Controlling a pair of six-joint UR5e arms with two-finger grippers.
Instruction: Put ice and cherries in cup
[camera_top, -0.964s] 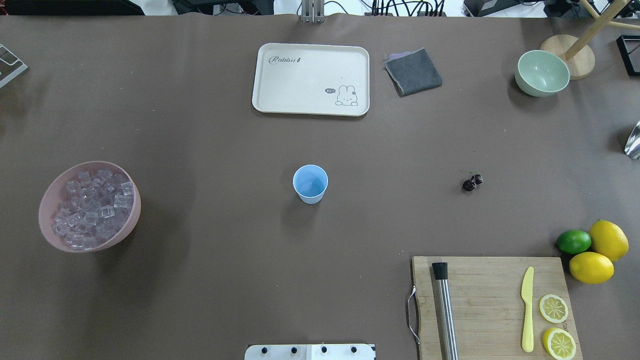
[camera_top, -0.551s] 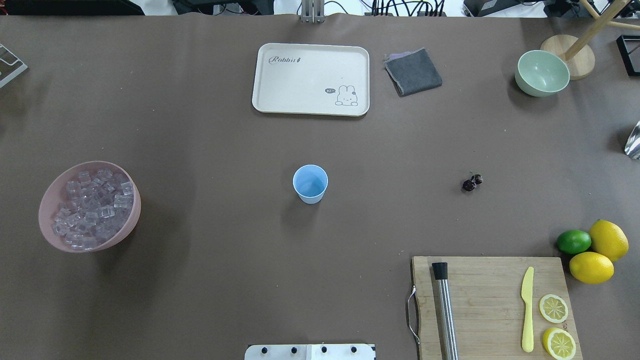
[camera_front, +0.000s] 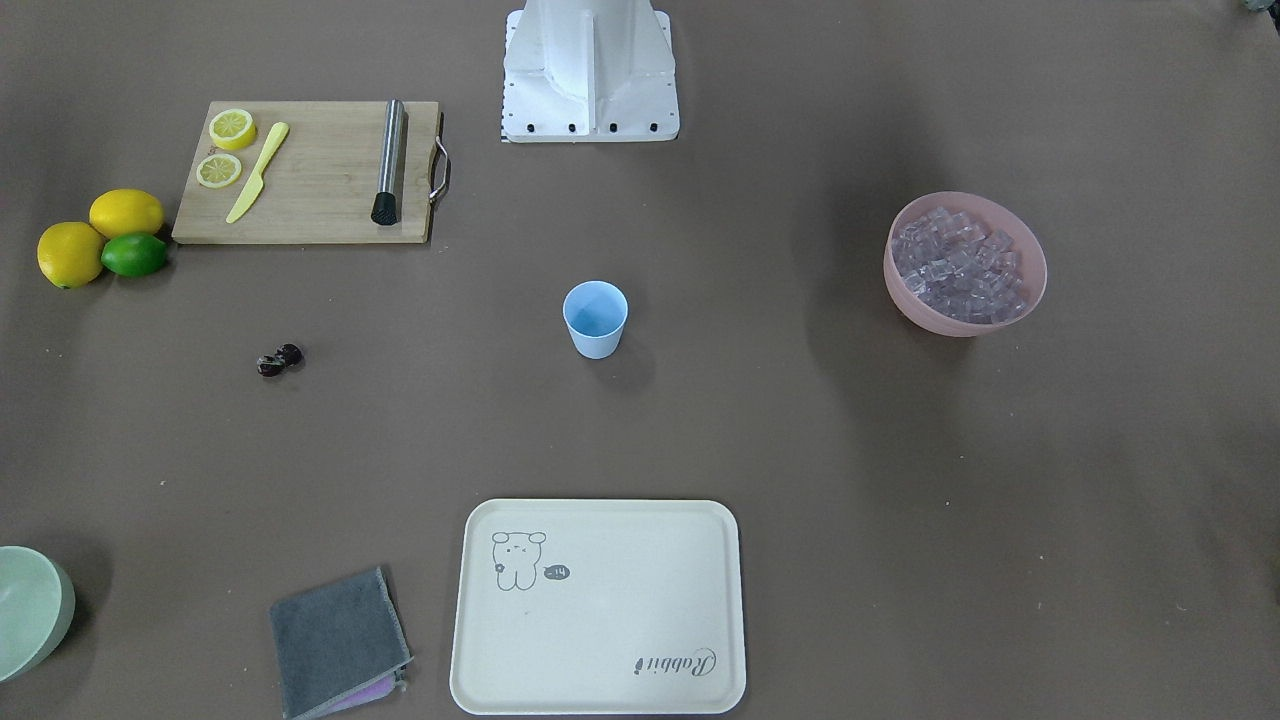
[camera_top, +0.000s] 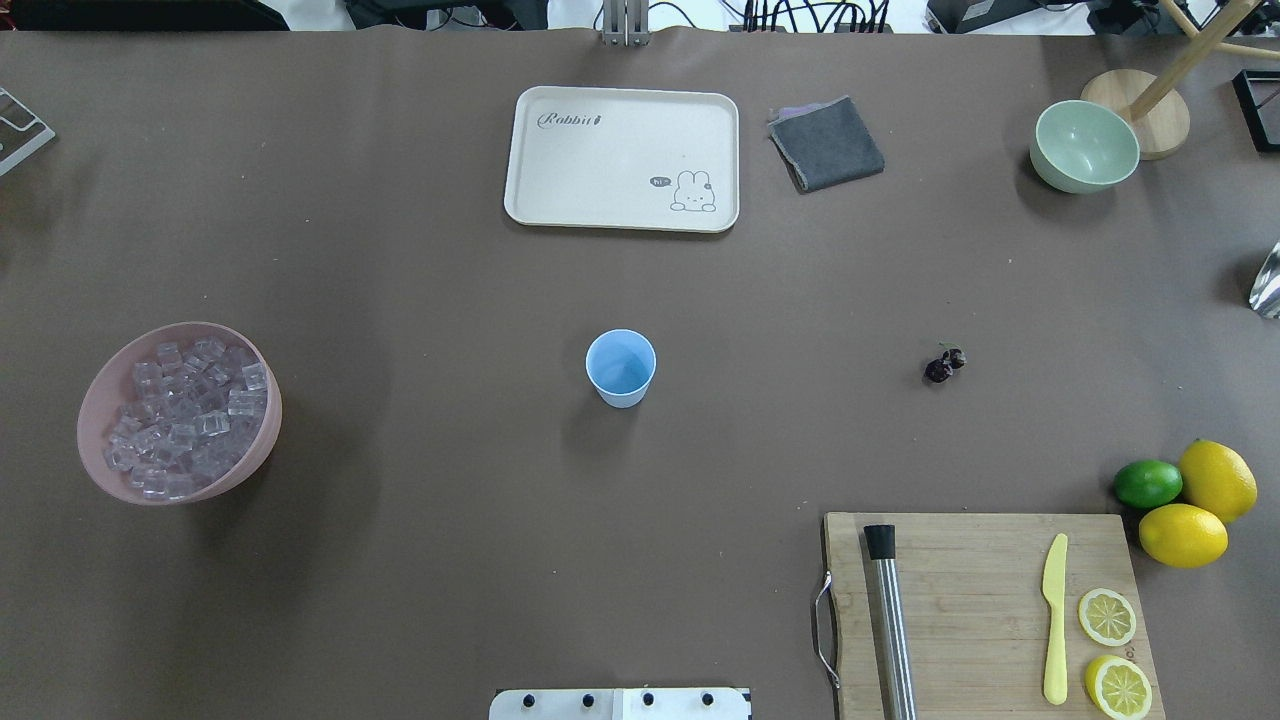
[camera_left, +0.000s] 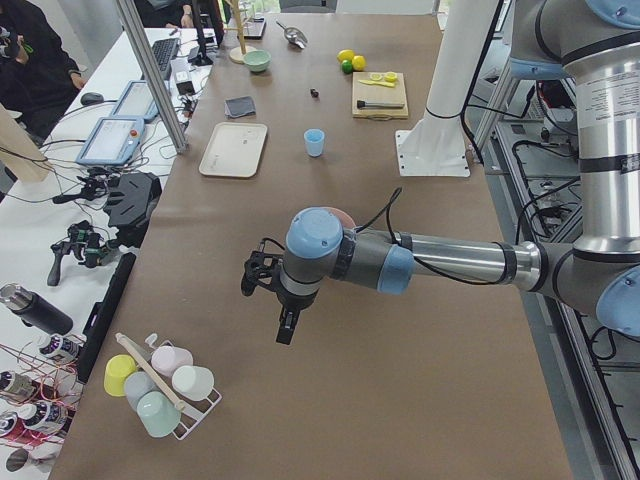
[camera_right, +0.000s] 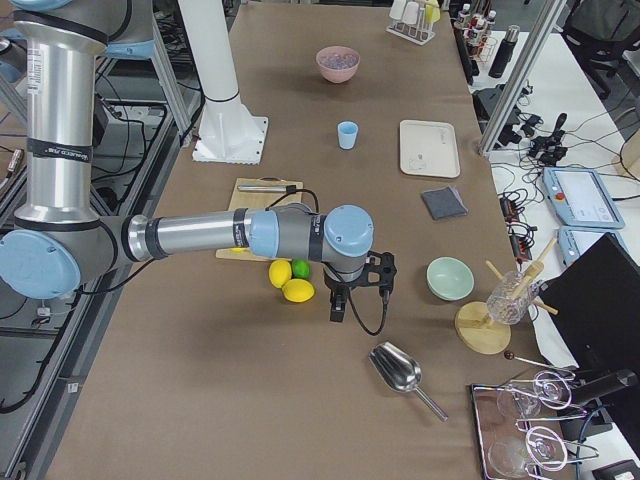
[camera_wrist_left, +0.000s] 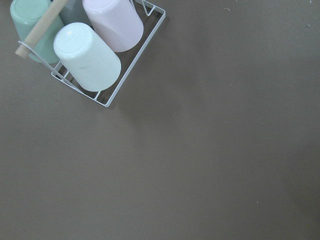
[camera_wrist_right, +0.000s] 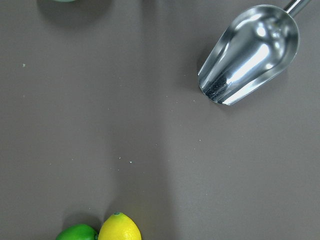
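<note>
The light blue cup (camera_top: 620, 366) stands upright and empty at the table's middle; it also shows in the front view (camera_front: 595, 318). The ice (camera_top: 185, 415) fills a pink bowl (camera_top: 92, 400) at the left. The cherries (camera_top: 944, 365) lie on the table right of the cup. My left gripper (camera_left: 284, 332) hangs above the table's left end, far from the bowl. My right gripper (camera_right: 337, 308) hangs above the right end beside the lemons. Both show only in the side views, and both are open.
A cream tray (camera_top: 622, 158), grey cloth (camera_top: 826, 143) and pale green bowl (camera_top: 1084, 146) lie at the far side. A cutting board (camera_top: 970, 590) with muddler, knife and lemon slices is near right, beside lemons and a lime (camera_top: 1147, 483). A metal scoop (camera_wrist_right: 250, 55) and a cup rack (camera_wrist_left: 95, 55) sit at the table's ends.
</note>
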